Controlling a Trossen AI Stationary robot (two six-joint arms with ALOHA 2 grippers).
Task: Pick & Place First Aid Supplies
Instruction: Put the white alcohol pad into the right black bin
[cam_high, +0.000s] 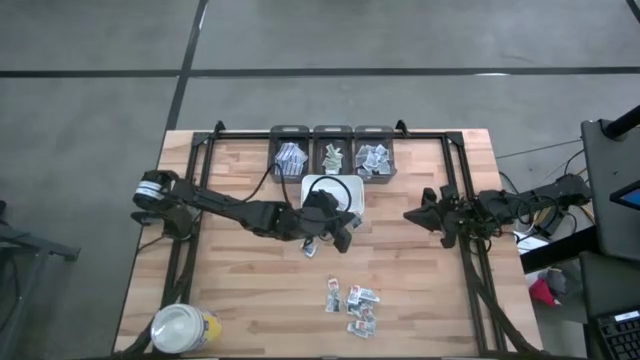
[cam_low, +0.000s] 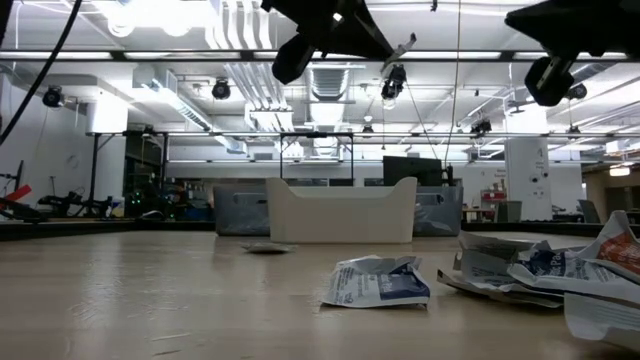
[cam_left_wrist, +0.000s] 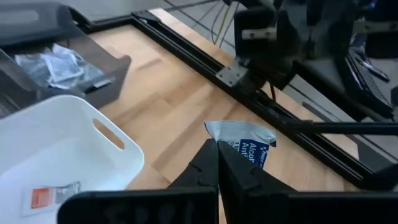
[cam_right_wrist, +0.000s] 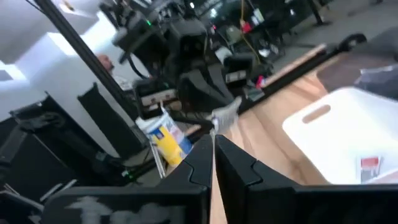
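Risk first: left gripper was clamped on one packet, a white and blue sachet pinched only by a corner or edge, held in the air beside the white tray. Thin paper in a shallow pinch could slip or twist out before release, my guess. Packet hung near the tray's handle wall, not over the inside as far as the left wrist view showed, so letting go there would likely have dropped it on the wood or on the rim. One red-printed sachet already lay in the tray. Another small packet lay on the table just under the left arm; a low sweep could have knocked it.

Right gripper had its fingers pressed together with nothing between them, moving at the right side of the table, well apart from the tray. Low collision risk unless both arms went for the tray together.

Remaining first aid supplies sat in a loose cluster toward the front of the table, some crumpled and overlapping in the low view, so double picks looked possible.

Surface: light wooden butcher-block table, black rail frame round it, three dark bins at the back holding sorted packets, yellow jar at the front left corner. Room: grey floor, open workshop with ceiling lights and ducts, benches and equipment behind.
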